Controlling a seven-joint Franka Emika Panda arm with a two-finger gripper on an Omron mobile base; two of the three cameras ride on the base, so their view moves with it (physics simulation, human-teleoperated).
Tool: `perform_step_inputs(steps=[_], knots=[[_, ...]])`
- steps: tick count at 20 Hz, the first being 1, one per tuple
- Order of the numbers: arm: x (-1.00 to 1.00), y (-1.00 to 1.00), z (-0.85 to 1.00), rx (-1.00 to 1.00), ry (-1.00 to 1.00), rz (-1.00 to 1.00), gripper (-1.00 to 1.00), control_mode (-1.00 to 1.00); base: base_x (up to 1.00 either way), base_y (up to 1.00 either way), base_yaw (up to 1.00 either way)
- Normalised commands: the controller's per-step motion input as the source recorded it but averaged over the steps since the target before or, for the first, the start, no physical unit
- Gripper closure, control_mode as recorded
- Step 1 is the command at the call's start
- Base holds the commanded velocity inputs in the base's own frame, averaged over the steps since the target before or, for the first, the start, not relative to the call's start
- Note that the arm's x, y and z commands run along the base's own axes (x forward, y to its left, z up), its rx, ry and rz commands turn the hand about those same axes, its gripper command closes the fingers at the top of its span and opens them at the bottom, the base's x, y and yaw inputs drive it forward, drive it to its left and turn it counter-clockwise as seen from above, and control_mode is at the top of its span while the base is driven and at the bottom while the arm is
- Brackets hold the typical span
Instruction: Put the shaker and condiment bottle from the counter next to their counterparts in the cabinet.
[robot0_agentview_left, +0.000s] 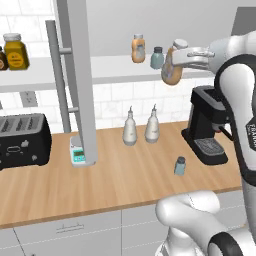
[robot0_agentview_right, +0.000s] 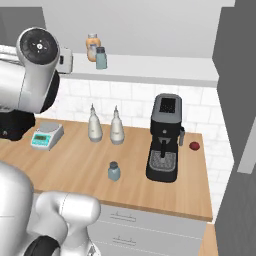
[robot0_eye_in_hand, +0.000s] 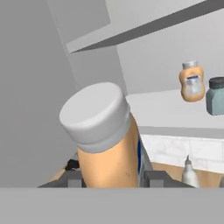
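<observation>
My gripper (robot0_agentview_left: 184, 56) is shut on the orange condiment bottle (robot0_agentview_left: 172, 71), held tilted in the air just in front of the open cabinet's white shelf (robot0_agentview_left: 115, 69). The hand view shows the bottle (robot0_eye_in_hand: 111, 151) with its grey cap between my gripper's (robot0_eye_in_hand: 113, 178) dark fingers (robot0_eye_in_hand: 155, 177). On the shelf stand the counterparts: an orange bottle (robot0_agentview_left: 138, 48) (robot0_eye_in_hand: 191, 82) and a blue-grey shaker (robot0_agentview_left: 157, 58) (robot0_eye_in_hand: 215, 96). The other shaker (robot0_agentview_left: 180, 165) (robot0_agentview_right: 114, 171) stands upright on the wooden counter (robot0_agentview_left: 115, 180), left of the coffee machine.
The tall grey cabinet door (robot0_agentview_left: 76, 75) stands open at the left. Two white teardrop bottles (robot0_agentview_left: 130, 127) (robot0_agentview_left: 152, 125), a black coffee machine (robot0_agentview_left: 207, 125), a scale (robot0_agentview_left: 77, 155) and a toaster (robot0_agentview_left: 22, 140) sit on the counter. An amber jar (robot0_agentview_left: 15, 51) stands on the left shelf.
</observation>
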Motion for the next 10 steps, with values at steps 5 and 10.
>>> perform_step_inputs(steps=[5, 10], knots=[[0.7, -0.01, 0.08, -0.01, 0.01, 0.0, 1.0, -1.0, 0.0, 0.0, 0.0], [0.6, 0.0, -0.1, -0.09, -0.02, 0.0, 1.0, -1.0, 0.0, 0.0, 0.0]])
